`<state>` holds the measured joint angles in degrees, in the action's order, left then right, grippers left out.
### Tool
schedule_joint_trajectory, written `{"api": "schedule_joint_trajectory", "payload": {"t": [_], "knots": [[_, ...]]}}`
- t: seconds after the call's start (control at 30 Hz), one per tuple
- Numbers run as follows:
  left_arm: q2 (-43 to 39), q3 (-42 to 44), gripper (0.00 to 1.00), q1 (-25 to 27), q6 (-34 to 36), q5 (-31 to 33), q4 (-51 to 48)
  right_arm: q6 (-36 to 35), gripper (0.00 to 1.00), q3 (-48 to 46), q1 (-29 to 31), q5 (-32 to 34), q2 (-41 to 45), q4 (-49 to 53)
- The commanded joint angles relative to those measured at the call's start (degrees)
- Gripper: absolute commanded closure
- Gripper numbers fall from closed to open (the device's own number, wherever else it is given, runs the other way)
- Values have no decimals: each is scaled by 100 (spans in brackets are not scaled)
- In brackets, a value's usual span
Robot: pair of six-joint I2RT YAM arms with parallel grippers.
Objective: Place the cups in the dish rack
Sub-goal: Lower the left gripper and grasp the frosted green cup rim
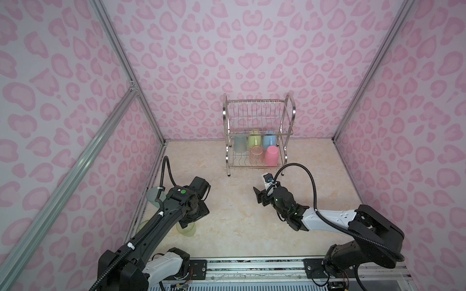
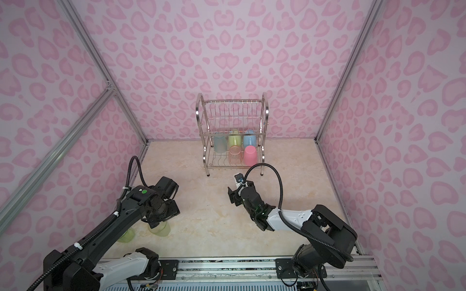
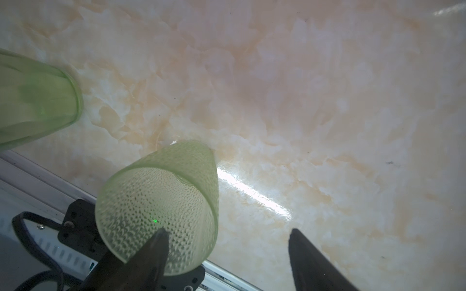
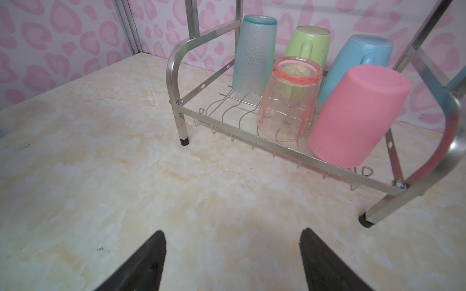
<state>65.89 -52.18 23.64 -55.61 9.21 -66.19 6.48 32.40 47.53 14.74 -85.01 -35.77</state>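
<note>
The dish rack (image 1: 292,105) (image 2: 264,105) (image 4: 176,65) stands at the back wall. Upside down on its lower tier are a pale blue tumbler (image 4: 253,55), green mug (image 4: 309,45), blue mug (image 4: 358,63), orange-pink tumbler (image 4: 287,100) and pink tumbler (image 4: 358,116). My right gripper (image 4: 232,234) (image 1: 258,195) hovers open in front of the rack, holding nothing. My left gripper (image 3: 228,234) is open just above a dimpled yellow-green tumbler (image 3: 156,201) (image 1: 186,228), with one finger overlapping it. A second yellow-green tumbler (image 3: 35,100) (image 2: 126,235) stands beside it. Another pale blue tumbler (image 1: 153,196) sits by the left wall.
The pink patterned left wall runs close beside the loose cups. A metal rail (image 1: 252,267) with both arm bases lines the table's front edge. Marbled tabletop (image 1: 227,201) lies between the two arms.
</note>
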Motion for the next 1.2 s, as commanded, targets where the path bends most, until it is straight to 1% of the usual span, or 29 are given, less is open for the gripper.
{"api": "schedule_joint_trajectory", "payload": {"t": [0.0,0.17,0.27,0.37,0.5,0.53,0.67,0.77,0.83,1.0,1.17], "knots": [[98,37,25,-8,63,-82,150,26,18,7,11,29,-50,-154],[200,285,33,-4,75,-190,469,59,18,1,3,-32,-62,-186],[307,401,40,-8,111,-201,600,68,18,-6,11,-42,-85,-198],[391,453,52,-4,171,-142,691,90,18,-14,11,-42,-98,-204],[476,540,71,-6,230,-95,731,97,19,6,3,-16,-137,-211],[492,552,73,-7,239,-95,739,99,19,8,2,-10,-146,-211],[535,603,80,-8,266,-83,740,116,19,12,10,-5,-172,-211],[548,619,87,-8,283,-86,742,137,19,9,3,-15,-197,-224],[557,620,90,-4,301,-77,737,143,19,21,6,-9,-214,-229],[544,596,95,-8,314,-71,748,152,19,32,3,2,-250,-221],[505,521,96,-8,386,-67,782,169,19,49,9,2,-279,-210]]}}
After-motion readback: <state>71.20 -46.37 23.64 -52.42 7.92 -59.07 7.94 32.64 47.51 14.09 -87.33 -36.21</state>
